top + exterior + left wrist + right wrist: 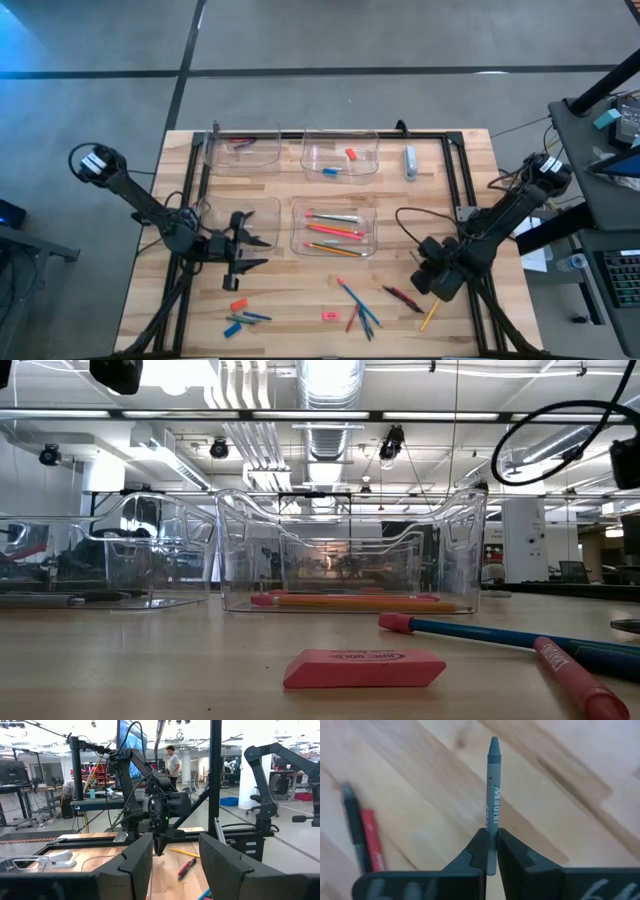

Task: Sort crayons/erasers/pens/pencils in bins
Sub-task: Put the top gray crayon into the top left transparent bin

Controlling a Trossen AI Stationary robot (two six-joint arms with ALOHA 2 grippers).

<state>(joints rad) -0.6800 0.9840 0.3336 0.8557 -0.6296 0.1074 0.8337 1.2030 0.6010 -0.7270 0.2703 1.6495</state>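
My right gripper (492, 851) is at the table's near right (434, 284), pointing steeply down, shut on a grey-teal crayon (493, 785). My left gripper (175, 865) waits open and level at the near left (246, 248), beside the near-left bin (228, 215). Of the four clear bins, the near middle one (335, 230) holds several pencils, the far middle one (340, 155) holds a red eraser (351, 154) and a blue one, and the far-left one (245, 150) holds a dark pen. Loose sticks (358, 305) and a pink eraser (362, 668) lie flat on the wood near the front edge. My right gripper pinches the crayon's blunt end (492, 837) between its two fingertips, coming from above and pointing down. The crayon lies across the fingers and sticks out well beyond them, its pointed tip (493, 741) out to the side. It looks clear of the wood.
A red-and-black pen (365, 840) and a yellow pencil (430, 316) lie beside my right gripper. Crayons and a red eraser (240, 312) lie at the near left. A pale blue-grey oblong (410, 162) sits at the far right. Black frame rails (455, 175) border the table.
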